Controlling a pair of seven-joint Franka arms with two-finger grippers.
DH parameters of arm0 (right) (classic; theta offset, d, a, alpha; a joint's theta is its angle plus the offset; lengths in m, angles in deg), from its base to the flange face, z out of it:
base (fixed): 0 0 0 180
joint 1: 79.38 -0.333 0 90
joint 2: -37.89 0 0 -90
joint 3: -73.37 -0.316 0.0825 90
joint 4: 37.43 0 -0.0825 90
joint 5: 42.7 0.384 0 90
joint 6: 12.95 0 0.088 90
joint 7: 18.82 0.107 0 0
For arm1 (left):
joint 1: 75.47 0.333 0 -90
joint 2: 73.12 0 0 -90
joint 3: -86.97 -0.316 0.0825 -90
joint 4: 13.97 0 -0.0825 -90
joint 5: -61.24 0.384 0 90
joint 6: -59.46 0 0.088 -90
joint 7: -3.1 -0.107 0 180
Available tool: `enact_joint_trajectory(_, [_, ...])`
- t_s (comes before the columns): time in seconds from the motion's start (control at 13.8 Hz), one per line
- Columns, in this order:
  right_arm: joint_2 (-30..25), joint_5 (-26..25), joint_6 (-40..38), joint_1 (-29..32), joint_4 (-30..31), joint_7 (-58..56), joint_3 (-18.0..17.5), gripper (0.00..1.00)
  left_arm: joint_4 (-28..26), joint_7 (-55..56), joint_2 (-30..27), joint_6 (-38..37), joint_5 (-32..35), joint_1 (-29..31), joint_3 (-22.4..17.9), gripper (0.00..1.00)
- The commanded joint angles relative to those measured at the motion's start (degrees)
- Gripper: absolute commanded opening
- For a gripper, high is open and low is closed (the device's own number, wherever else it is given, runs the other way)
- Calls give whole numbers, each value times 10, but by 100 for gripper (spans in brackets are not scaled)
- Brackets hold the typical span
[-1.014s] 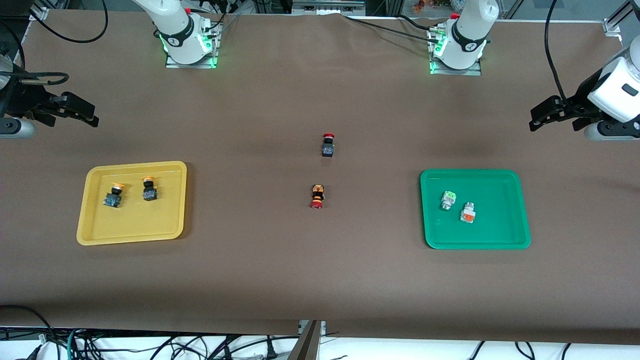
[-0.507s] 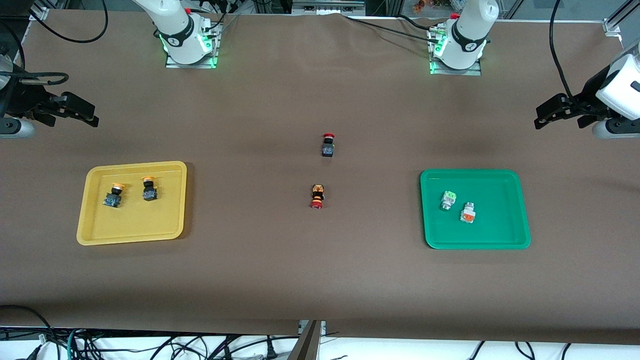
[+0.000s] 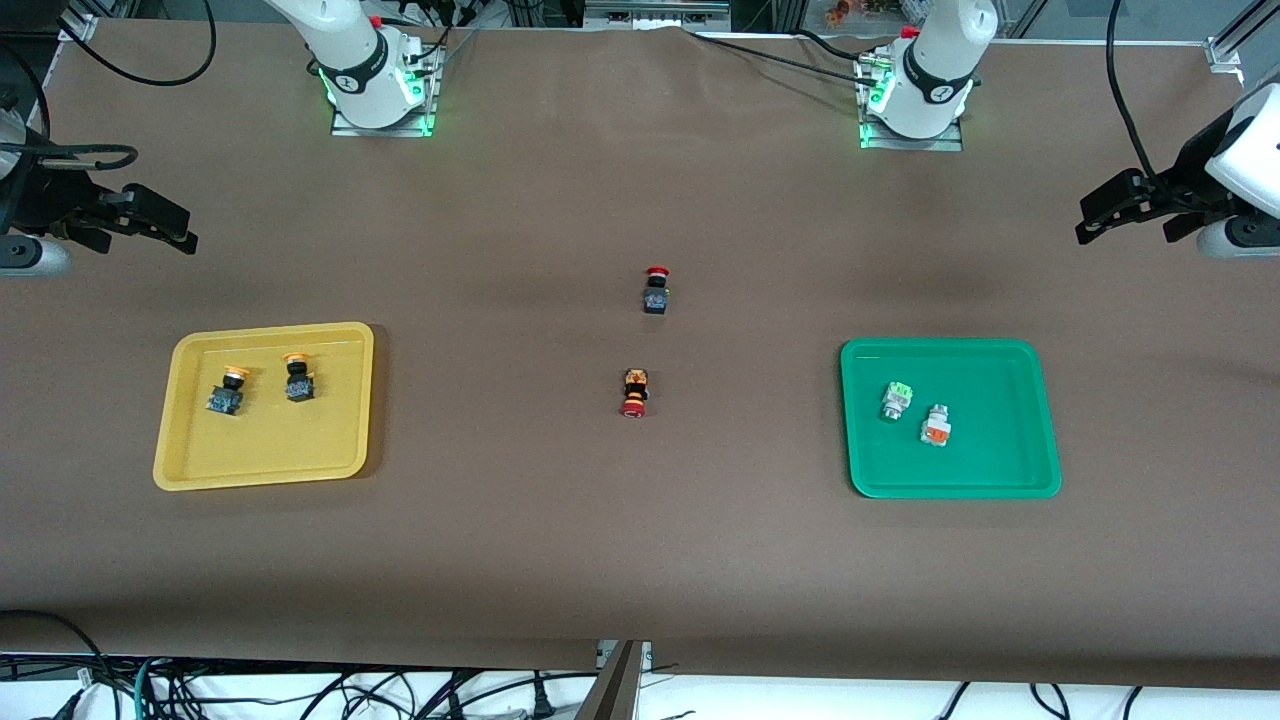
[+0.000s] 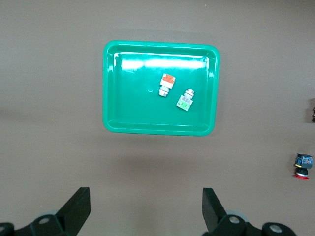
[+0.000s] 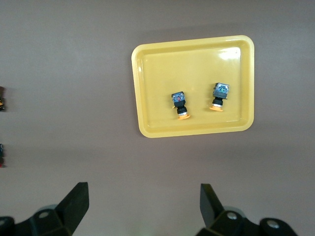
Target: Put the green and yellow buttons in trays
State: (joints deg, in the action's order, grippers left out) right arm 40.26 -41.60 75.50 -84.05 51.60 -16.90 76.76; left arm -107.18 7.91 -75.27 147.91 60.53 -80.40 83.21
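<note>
From the front camera, the yellow tray (image 3: 263,405) lies toward the right arm's end of the table with 2 yellow-capped buttons (image 3: 226,391) side by side in it. The green tray (image 3: 949,417) lies toward the left arm's end and holds 2 pale grey buttons (image 3: 896,400), 1 with a green face and 1 with an orange face, close together. Between the trays, on the bare table (image 3: 640,550), rest a red-capped black button (image 3: 655,290) and, nearer the camera, a red-capped orange-black button (image 3: 633,392). The right gripper (image 3: 150,225) hangs at the table's edge, empty, with its fingers apart; the left gripper (image 3: 1130,205) does likewise at its own end.

In the left wrist view, the left gripper's 2 fingers (image 4: 78,209) stand wide apart with nothing between them, above bare table near the green tray.

In the right wrist view, the right gripper's fingers (image 5: 74,201) are spread just as wide and empty, near the yellow tray.
</note>
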Motion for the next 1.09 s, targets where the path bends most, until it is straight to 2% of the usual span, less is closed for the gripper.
enact_joint_trajectory(0.0, [4, -10, -5, 3, -14, 1, -3, 100, -3, -14, -9, -7, -14, 4, 1, 100])
enact_joint_trajectory(1.01, [4, -9, -5, 3, -14, 1, -3, 100, -4, -11, -8, -7, -22, 4, 3, 100])
